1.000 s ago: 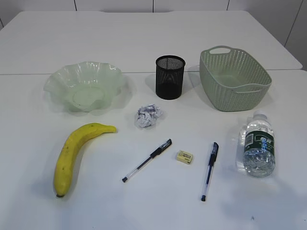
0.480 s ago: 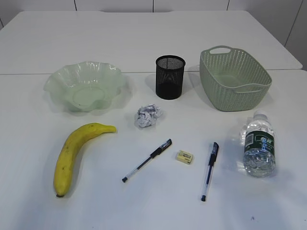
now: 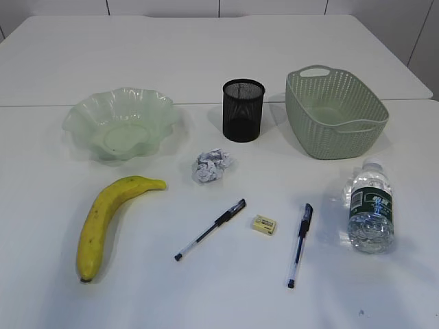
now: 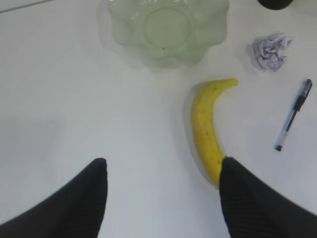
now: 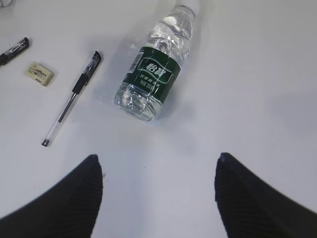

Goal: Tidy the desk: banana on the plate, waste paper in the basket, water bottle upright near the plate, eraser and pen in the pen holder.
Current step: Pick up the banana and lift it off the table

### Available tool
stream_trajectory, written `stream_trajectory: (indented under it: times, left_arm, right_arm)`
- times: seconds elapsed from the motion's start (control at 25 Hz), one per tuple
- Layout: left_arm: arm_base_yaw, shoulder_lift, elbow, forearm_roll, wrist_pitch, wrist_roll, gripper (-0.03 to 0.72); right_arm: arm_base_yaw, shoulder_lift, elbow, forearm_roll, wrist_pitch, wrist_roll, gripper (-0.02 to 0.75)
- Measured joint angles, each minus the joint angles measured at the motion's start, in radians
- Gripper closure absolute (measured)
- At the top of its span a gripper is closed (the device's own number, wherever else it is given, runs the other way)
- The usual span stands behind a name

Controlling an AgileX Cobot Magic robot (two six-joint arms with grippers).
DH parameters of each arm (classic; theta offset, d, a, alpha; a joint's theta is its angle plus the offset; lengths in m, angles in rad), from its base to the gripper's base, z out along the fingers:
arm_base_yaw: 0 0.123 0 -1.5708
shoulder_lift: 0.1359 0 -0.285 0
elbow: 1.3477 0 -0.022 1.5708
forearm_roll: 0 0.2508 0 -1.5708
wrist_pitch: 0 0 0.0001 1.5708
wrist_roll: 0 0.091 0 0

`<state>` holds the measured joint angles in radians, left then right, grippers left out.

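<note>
Banana [image 4: 207,126] lies on the counter [image 4: 64,99] below the plate [image 4: 168,27]. Left fingers [image 4: 89,198] and right fingers [image 5: 74,198] are spread and empty; go down slowly and grab its middle

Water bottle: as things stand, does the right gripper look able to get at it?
Probably yes. The right gripper hangs open over bare table, and the water bottle lies on its side just ahead with nothing between; the nearest pen lies off to one side.

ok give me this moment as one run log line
stage: nothing sorted yet | left gripper: open, short of banana | right gripper: open, short of water bottle, which lies flat | plate, basket: hold nothing
</note>
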<state>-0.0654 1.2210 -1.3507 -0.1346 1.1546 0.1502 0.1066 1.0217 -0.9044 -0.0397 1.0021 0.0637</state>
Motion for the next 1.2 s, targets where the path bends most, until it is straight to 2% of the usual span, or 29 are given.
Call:
stream_trajectory:
  times: [0.28,0.52,1.0,1.2]
  left_arm:
    - [-0.085,0.136,-0.085,-0.004,0.012,0.046,0.198]
    - [-0.143,0.238,-0.104,0.035,0.013,0.048,0.201]
    - [-0.152,0.41,-0.108,0.057,0.017,0.05,0.203]
    - [-0.154,0.471,-0.117,0.059,0.011,0.05,0.181]
  right_arm:
    - [-0.002,0.0,0.0,0.0,-0.009,0.0,0.211]
    - [-0.002,0.0,0.0,0.0,-0.012,0.0,0.211]
    - [-0.002,0.048,0.0,0.027,-0.013,0.0,0.211]
    - [-0.002,0.066,0.0,0.027,-0.02,0.0,0.211]
